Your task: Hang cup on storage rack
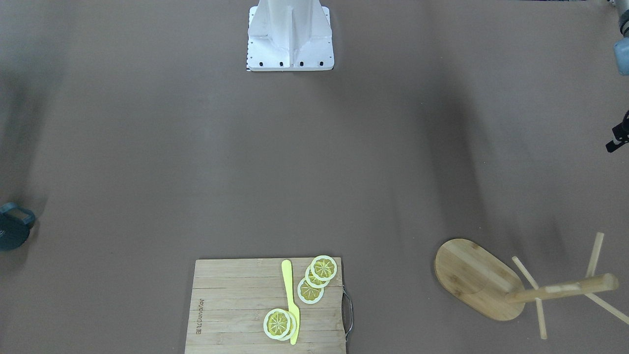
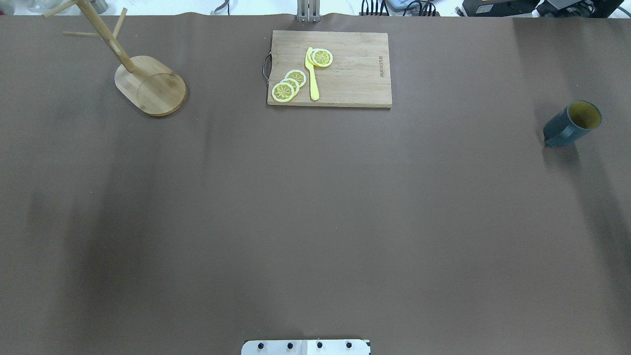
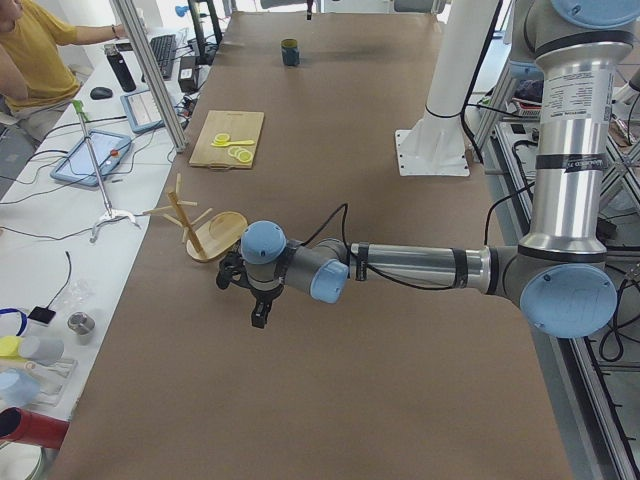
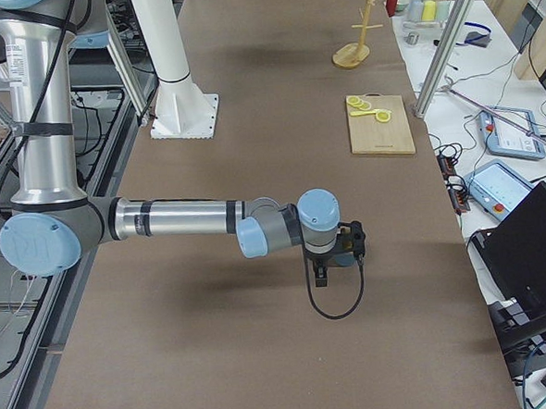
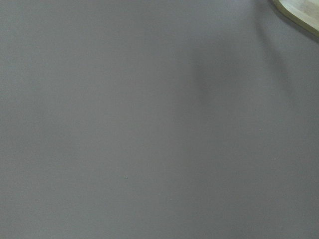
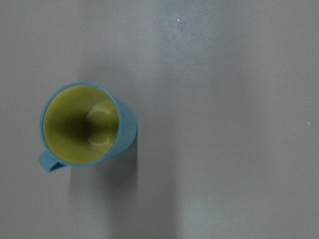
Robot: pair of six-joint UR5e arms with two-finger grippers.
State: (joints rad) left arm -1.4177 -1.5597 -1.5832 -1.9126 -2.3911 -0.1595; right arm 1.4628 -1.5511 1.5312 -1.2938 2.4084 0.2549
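The dark blue-grey cup (image 2: 572,123) stands upright on the table's right side, its yellow-olive inside showing. The right wrist view looks straight down into the cup (image 6: 82,124), whose handle points to the lower left. The bamboo storage rack (image 2: 150,86) stands at the far left, and it also shows in the front view (image 1: 479,278). My right gripper (image 4: 320,276) hangs high above the cup and hides it in the right side view. My left gripper (image 3: 258,318) hovers beside the rack (image 3: 200,225). Neither wrist view shows fingers, so I cannot tell either gripper's state.
A bamboo cutting board (image 2: 345,74) with lemon slices (image 2: 291,84) and a yellow knife (image 2: 312,74) lies at the far middle. The white robot base (image 1: 290,44) stands at the near edge. An operator sits beyond the far edge (image 3: 30,50).
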